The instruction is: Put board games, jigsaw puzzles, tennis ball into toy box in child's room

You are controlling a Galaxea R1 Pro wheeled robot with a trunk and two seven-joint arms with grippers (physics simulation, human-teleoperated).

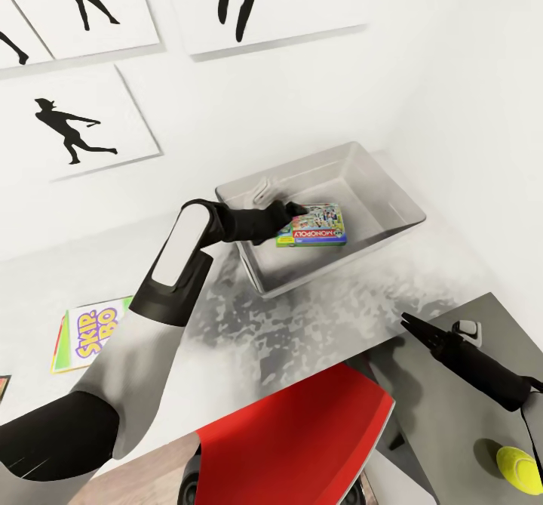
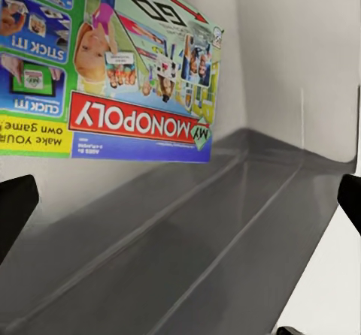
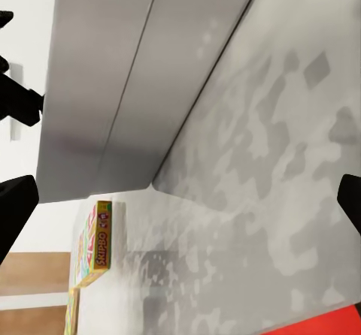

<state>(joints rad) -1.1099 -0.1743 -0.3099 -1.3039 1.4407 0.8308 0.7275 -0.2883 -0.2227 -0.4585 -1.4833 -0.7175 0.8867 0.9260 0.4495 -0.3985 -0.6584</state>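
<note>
The light-grey toy box (image 1: 381,197) stands on the white table (image 1: 249,324) near the wall. A green-edged Monopoly board game (image 1: 317,226) lies flat inside it, also seen as the board game (image 2: 120,72) in the left wrist view. My left gripper (image 1: 296,210) hovers over the box's near-left part, open (image 2: 183,203), with nothing between its fingers. A yellow-edged Skip-Bo board game (image 1: 89,331) lies on the table at the left. The tennis ball (image 1: 519,469) rests on the dark-grey cabinet at lower right. My right gripper (image 1: 411,321) hangs open (image 3: 182,203) above the table's right end.
A red chair (image 1: 302,437) stands close in front of the table. A small white object (image 1: 469,331) sits on the right arm's wrist. Baseball-player silhouette pictures (image 1: 72,131) hang on the wall. The toy box's outer wall (image 3: 113,87) shows in the right wrist view.
</note>
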